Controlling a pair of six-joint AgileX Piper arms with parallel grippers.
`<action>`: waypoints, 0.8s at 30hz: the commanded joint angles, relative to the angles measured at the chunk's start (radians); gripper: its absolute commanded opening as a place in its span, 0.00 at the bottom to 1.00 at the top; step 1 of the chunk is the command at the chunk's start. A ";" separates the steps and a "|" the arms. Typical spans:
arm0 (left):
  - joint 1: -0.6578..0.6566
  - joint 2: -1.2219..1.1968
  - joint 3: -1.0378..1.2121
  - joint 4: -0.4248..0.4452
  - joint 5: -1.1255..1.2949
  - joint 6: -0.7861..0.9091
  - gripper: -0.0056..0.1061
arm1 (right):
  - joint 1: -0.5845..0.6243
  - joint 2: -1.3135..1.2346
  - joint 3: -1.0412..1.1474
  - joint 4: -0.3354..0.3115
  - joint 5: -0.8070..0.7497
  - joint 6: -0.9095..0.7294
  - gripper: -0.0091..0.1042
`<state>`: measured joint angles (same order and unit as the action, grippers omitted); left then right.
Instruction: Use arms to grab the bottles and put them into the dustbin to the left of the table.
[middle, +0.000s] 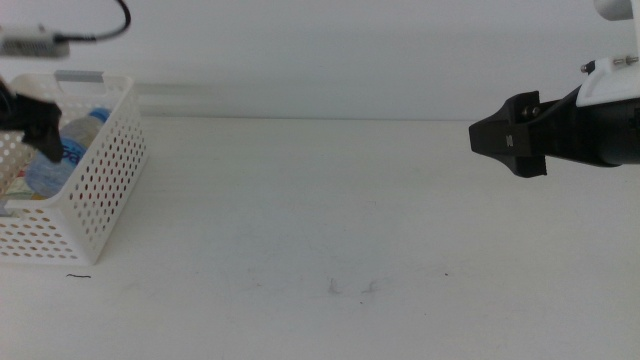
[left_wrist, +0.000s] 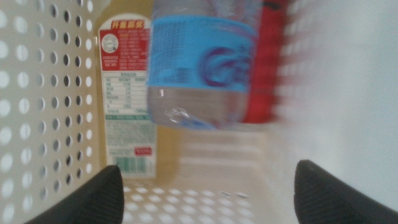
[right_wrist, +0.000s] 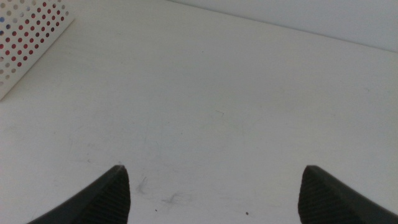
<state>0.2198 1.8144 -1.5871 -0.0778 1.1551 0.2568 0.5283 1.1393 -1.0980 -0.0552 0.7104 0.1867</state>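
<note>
Left end effector (middle: 40, 128) is hanging over the bin (middle: 100, 200) at the left edge of the worktop (middle: 330, 220), with its two dark jaws spread wide apart and gripping nothing. Its wrist camera is looking straight down into the bin, where the water bottle (left_wrist: 202, 62) is showing blurred between and beyond the open jaws, clear of both of them. I am judging this as the release step of the drop-off: the bottle seems to be falling or just settling inside the bin rather than being carried.

In the middle view the same bottle (middle: 62, 150), with its blue cap and label, is lying tilted inside the bin just beside the end effector. Under it in the wrist view, a bottle with a printed red, white and green label (left_wrist: 127, 93) is lying along the perforated wall, and a red can (left_wrist: 267, 62) is lying on the other side, partly hidden by the water bottle. All three things seem to be in the bin already, and no bottle is showing on the open worktop.

Right end effector (middle: 490, 138) is waiting over the right side of the worktop, well apart from the bin, with its jaws likewise spread and empty above the bare surface.

Next, by my reading, the left arm is needing only to lift straight up, keeping its jaws clear of the bin's rim and walls, since nothing appears left to fetch.
</note>
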 joint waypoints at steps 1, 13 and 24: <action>-0.020 -0.092 0.000 -0.038 0.033 -0.026 0.89 | 0.001 -0.006 0.004 -0.005 -0.006 -0.002 0.87; -0.203 -0.712 0.327 -0.176 -0.140 -0.019 0.89 | 0.001 -0.006 0.004 -0.005 -0.006 -0.002 0.87; -0.230 -1.030 0.494 -0.224 -0.324 -0.022 0.89 | 0.001 -0.006 0.004 -0.005 -0.006 -0.002 0.87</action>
<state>-0.0078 0.8014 -1.1011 -0.2871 0.8509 0.2389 0.5283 1.1393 -1.0980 -0.0552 0.7104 0.1867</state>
